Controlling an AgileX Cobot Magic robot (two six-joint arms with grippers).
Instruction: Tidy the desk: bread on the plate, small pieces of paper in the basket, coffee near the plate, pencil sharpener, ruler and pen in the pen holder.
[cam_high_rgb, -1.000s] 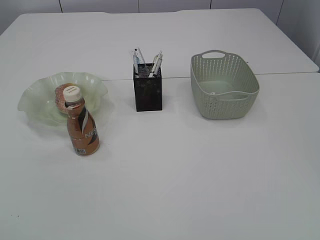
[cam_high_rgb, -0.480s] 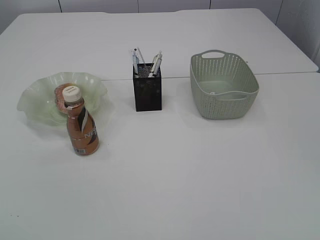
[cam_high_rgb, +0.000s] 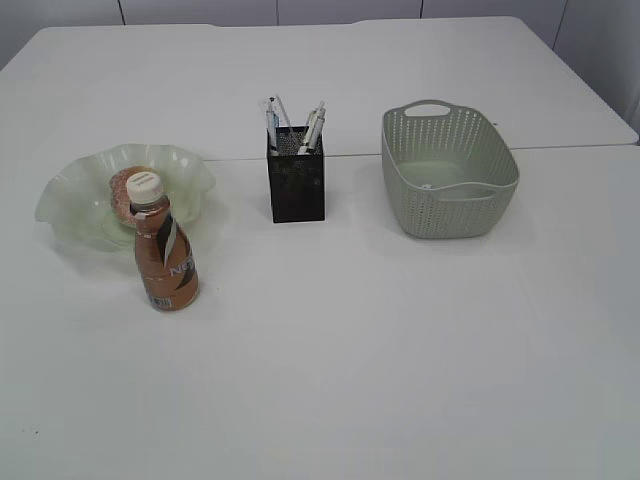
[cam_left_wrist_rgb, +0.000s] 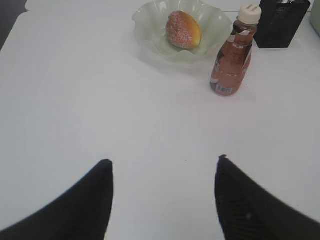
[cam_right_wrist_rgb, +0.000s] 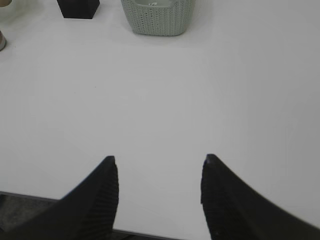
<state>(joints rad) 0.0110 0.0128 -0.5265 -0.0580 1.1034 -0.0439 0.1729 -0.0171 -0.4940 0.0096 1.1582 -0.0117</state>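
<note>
On the white desk (cam_high_rgb: 400, 350) the bread (cam_left_wrist_rgb: 183, 29) lies in the green wavy plate (cam_high_rgb: 75, 205). The coffee (cam_high_rgb: 166, 262) stands upright just in front of the plate. Several pens (cam_high_rgb: 313, 127) stick out of the black mesh pen holder (cam_high_rgb: 296, 190); the ruler and pencil sharpener cannot be made out. The basket (cam_high_rgb: 447, 180) sits to the right, with a speck of white inside that may be the small pieces of paper. My left gripper (cam_left_wrist_rgb: 163, 162) and right gripper (cam_right_wrist_rgb: 158, 159) hover open over bare desk, nothing between their fingers. Neither shows in the exterior view.
A seam (cam_high_rgb: 560, 146) crosses the desk behind the basket and holder. The desk's near edge (cam_right_wrist_rgb: 30, 196) shows under my right gripper. Bare white tabletop fills the front half of the exterior view.
</note>
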